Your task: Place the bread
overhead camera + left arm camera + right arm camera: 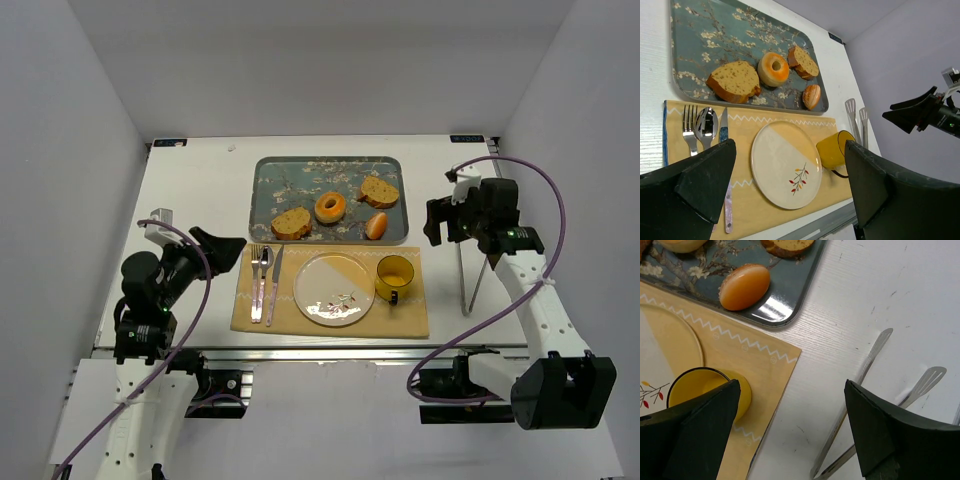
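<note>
The bread, a golden ring-shaped bagel [331, 207], lies in the middle of the blue floral tray [270, 180]; it also shows in the left wrist view [774, 69]. My left gripper [222, 246] is open and empty, left of the placemat, above the table. My right gripper [440, 221] is open and empty, right of the tray, over the metal tongs [470, 280]. The round plate [333, 289] lies on the yellow placemat [400, 320] with nothing on it, also seen in the left wrist view [785, 165].
Two brown bread slices [291, 222] [379, 190] and a small orange bun [376, 226] share the tray. A yellow mug [394, 277] stands right of the plate. Fork, spoon and knife [262, 283] lie left of it. White walls close in the table.
</note>
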